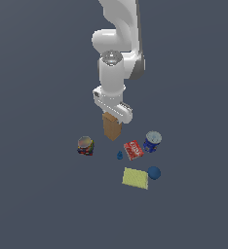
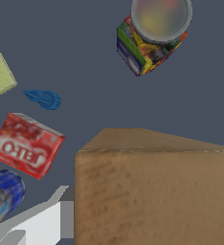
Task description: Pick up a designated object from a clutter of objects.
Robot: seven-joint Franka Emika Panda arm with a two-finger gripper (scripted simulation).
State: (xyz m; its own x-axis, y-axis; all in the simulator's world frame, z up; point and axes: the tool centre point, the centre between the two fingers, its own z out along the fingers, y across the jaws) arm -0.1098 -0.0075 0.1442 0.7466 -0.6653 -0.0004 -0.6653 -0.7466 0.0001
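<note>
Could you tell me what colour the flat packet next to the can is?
The packet is red with white lettering, clearest in the wrist view.

Layout, exterior view, clock directions taken from the packet (image 1: pixel 133 150): we log the box (image 1: pixel 111 127) at 10 o'clock, jar (image 1: pixel 85 145) at 9, can (image 1: pixel 152 141) at 2, small piece (image 1: pixel 120 155) just beside at 8, pad (image 1: pixel 135 178) at 6, ball (image 1: pixel 154 172) touching the pad's far corner at 5.
</note>
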